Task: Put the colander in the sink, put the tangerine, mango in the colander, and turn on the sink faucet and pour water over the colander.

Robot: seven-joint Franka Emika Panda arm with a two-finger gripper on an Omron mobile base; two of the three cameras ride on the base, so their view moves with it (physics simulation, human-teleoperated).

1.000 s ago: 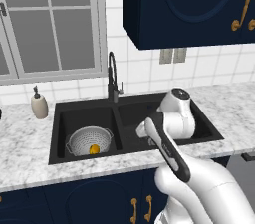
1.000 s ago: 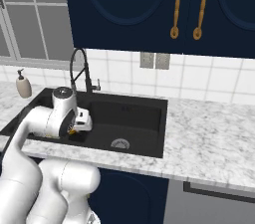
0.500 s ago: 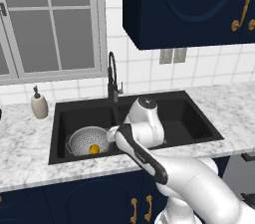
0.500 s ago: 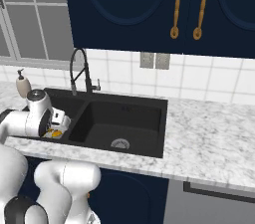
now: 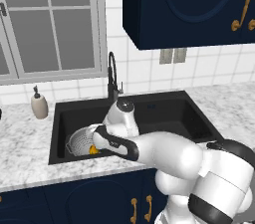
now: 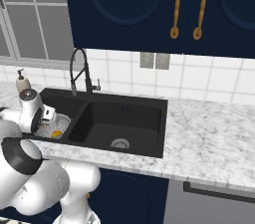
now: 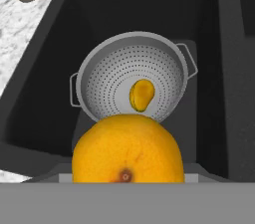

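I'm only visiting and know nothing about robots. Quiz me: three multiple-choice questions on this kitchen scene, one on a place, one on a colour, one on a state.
1. Where does the colander sit?
A. left basin of the sink
B. right basin
C. counter

2. What colour is the sink faucet?
A. silver
B. black
C. beige

3. What is the end effector doing?
A. hanging empty
B. holding the tangerine
C. gripping the faucet

Answers: 1 A, it rests in the left basin with the mango inside. 2 B, its arched neck is black. 3 B, the orange fruit sits between its tips above the colander.
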